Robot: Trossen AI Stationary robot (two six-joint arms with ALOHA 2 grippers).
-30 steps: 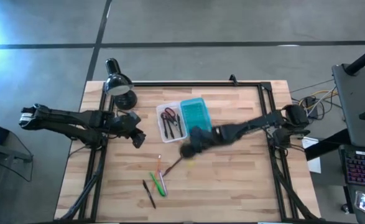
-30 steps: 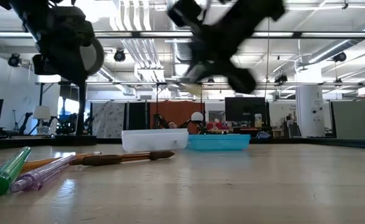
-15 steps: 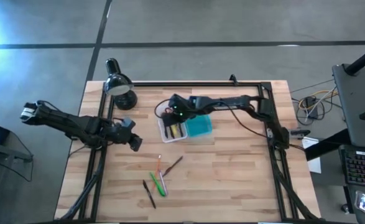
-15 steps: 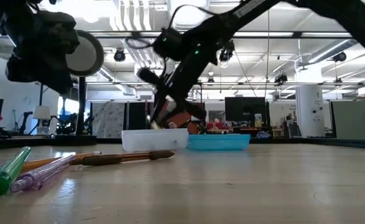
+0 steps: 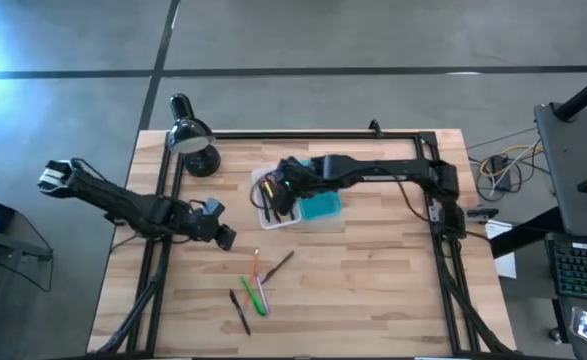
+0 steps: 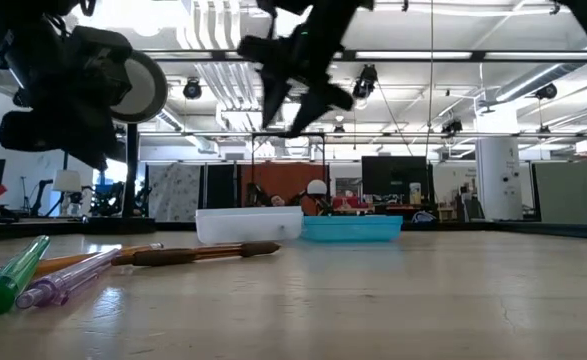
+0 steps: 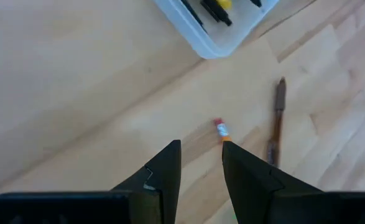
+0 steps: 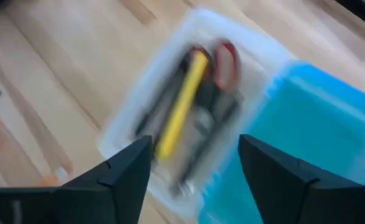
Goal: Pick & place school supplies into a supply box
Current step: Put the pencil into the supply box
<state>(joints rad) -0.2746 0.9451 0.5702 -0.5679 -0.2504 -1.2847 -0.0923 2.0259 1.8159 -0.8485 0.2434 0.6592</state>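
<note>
The supply box stands open at the table's middle, with its clear tray [image 5: 271,205] to the left of its turquoise lid [image 5: 321,205]. In the tray lie red-handled scissors [image 8: 224,57], dark pens and a yellow pencil [image 8: 183,102]. My right gripper [image 8: 194,146] hovers open above the tray, with nothing between its fingers. My left gripper [image 7: 201,152] is open well above the wood, near the eraser end of an orange pencil [image 7: 221,129]. A brown pen [image 5: 279,264], a green marker [image 5: 254,297], a pinkish stick [image 6: 68,280] and a dark pen [image 5: 239,312] lie flat on the table.
A black desk lamp [image 5: 193,140] stands at the far left corner. A dark frame rail [image 5: 313,134] runs along the table's far edge and down both sides. Bare wood lies to the right of the box and toward the near right.
My right gripper has swung from the table's middle toward the far edge, dipped to the tray and risen above it. A yellow pencil that was not in the tray before lies there now. My left gripper has drifted a little toward the near edge.
</note>
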